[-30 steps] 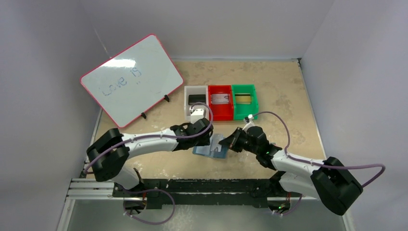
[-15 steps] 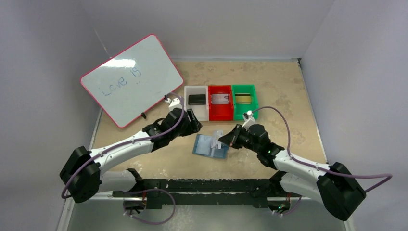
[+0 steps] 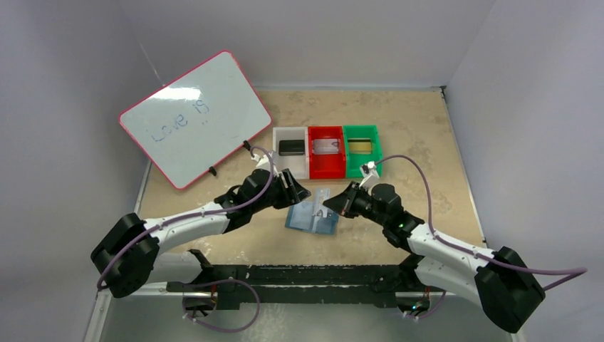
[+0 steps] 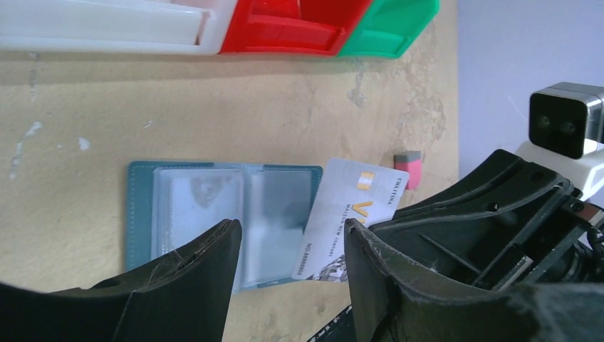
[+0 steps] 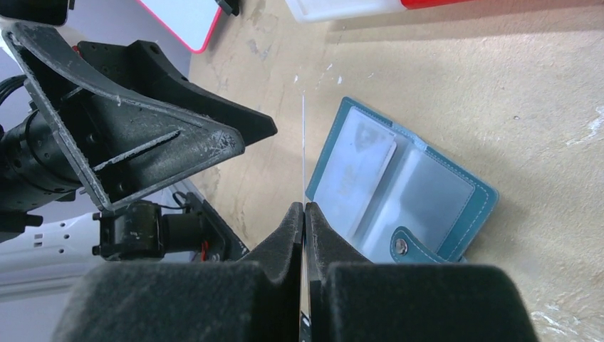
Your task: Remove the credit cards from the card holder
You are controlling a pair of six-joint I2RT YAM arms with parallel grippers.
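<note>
From above, the open card holder (image 3: 312, 217) lies between my left gripper (image 3: 298, 189) and right gripper (image 3: 333, 204), apart from the bins (image 3: 327, 173). Left wrist: jaws apart over it. Right wrist: jaws clamp a silvery credit card (image 5: 303, 135), edge-on.

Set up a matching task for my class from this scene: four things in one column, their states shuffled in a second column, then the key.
Column A
1. white bin
2. green bin
3. card holder
4. right end effector

Column B
a. shut on a silvery card
b. contains a gold card
c. lying open on the table
d. contains a black card

Pairs: 1-d, 2-b, 3-c, 4-a
</note>
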